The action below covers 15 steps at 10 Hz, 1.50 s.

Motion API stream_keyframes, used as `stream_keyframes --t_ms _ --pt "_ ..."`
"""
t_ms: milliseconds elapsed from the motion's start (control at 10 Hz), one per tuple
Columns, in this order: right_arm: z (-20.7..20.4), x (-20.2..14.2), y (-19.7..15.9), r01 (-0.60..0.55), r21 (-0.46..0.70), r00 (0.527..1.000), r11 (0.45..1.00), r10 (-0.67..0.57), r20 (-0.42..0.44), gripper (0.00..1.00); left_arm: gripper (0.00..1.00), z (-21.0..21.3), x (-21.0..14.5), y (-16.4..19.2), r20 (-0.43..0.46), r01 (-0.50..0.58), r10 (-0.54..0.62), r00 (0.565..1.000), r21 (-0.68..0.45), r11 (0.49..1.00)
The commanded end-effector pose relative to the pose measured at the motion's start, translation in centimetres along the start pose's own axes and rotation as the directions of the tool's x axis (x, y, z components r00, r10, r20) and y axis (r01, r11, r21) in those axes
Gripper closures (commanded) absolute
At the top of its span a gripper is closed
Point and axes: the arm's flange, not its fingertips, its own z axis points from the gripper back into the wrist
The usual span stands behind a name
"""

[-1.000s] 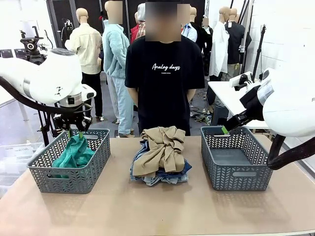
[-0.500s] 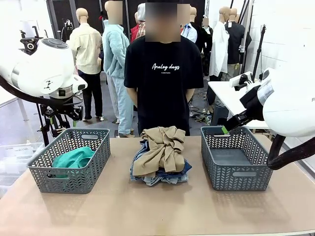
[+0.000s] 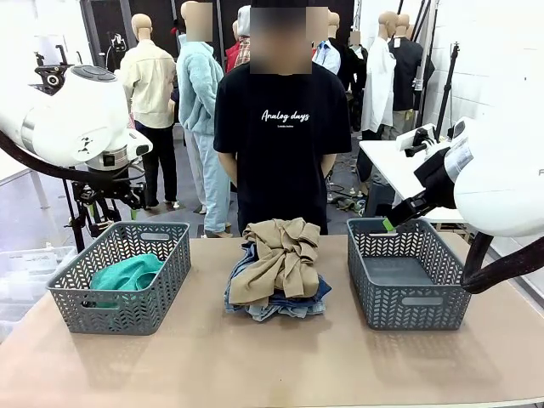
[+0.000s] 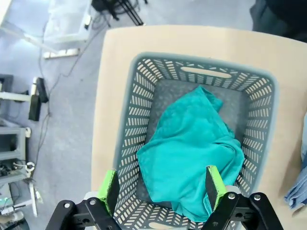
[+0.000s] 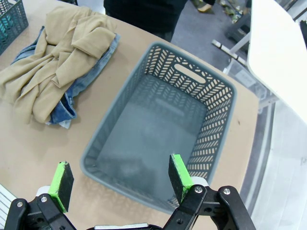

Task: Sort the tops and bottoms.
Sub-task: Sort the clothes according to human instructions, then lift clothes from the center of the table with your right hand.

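Observation:
A teal-green top lies crumpled in the left grey basket. My left gripper hangs open high above it, empty; in the front view it sits over the basket's far rim. The tan khaki top is draped over the blue denim bottoms in a pile at the table's middle. My right gripper is open above the right grey basket, which holds nothing.
A person in a black T-shirt stands at the far side behind the pile, arms down. The wooden table has free room along its front edge. A white table stands beyond the right basket.
My left gripper let go of the teal-green top, which dropped into the left basket, then rose and opened. The right arm has not moved.

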Motion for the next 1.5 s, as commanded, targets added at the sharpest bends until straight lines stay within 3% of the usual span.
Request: stream_keyframes --t_ms 0,1100,1300,1400 --pt "-0.3 0.0 -0.1 0.004 0.011 1.0 1.0 -0.004 0.002 0.0 0.07 0.1 0.1 0.3 0.015 -0.002 0.002 1.0 0.02 1.0" --pt "-0.3 0.0 -0.1 0.004 0.011 1.0 1.0 -0.004 0.002 0.0 0.07 0.0 0.0 0.0 0.002 0.003 -0.003 1.0 0.004 1.0" --pt "-0.3 0.0 -0.1 0.004 0.011 1.0 1.0 -0.004 0.002 0.0 0.07 3.5 -0.6 -1.7 0.188 0.163 -0.138 0.972 -0.122 0.979" --pt "-0.3 0.0 -0.1 0.004 0.011 1.0 1.0 -0.004 0.002 0.0 0.07 5.2 -1.3 -1.5 0.232 0.241 -0.19 0.954 -0.218 0.946"
